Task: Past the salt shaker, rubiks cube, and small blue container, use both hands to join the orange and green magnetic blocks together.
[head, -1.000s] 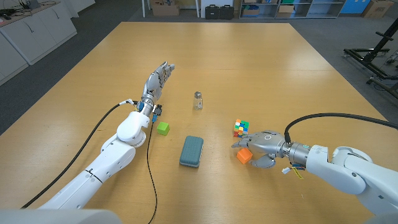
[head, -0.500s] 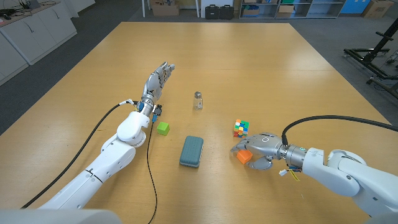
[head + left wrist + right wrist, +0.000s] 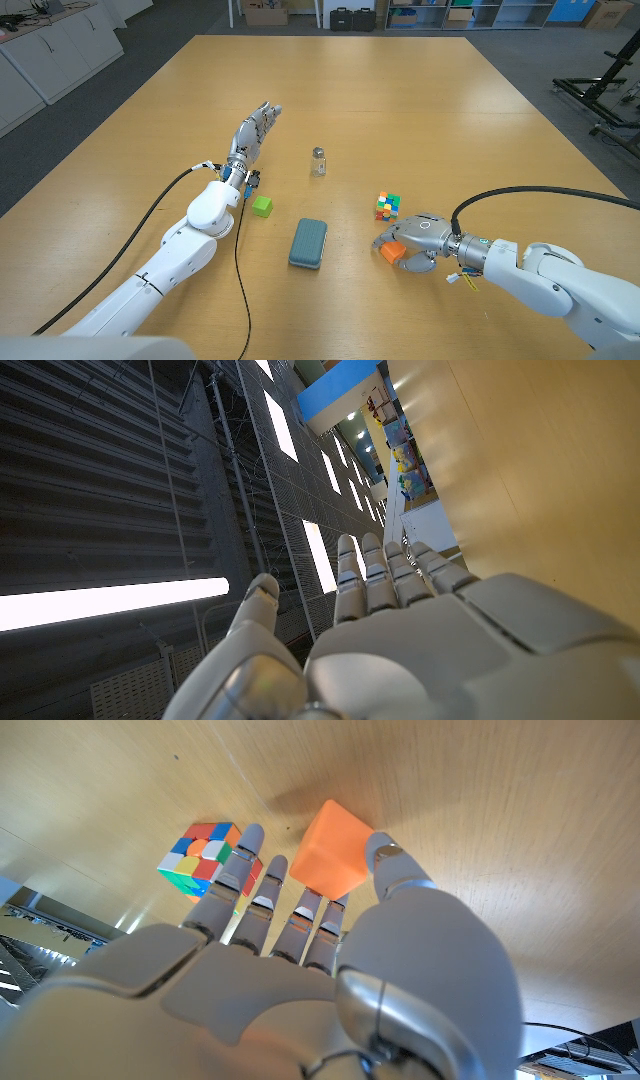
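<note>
Since a second ago my right hand [image 3: 415,238] has partly closed, fingers now clasping the orange block [image 3: 392,251] just near the cube [image 3: 387,205]; my left hand [image 3: 254,128] stays spread, beyond the green block [image 3: 262,206].

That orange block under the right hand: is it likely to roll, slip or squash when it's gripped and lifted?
The orange block has flat faces and sharp edges, so it probably won't roll. It looks rigid and small, likely light. Its smooth faces could slip between the right hand's fingers.
</note>
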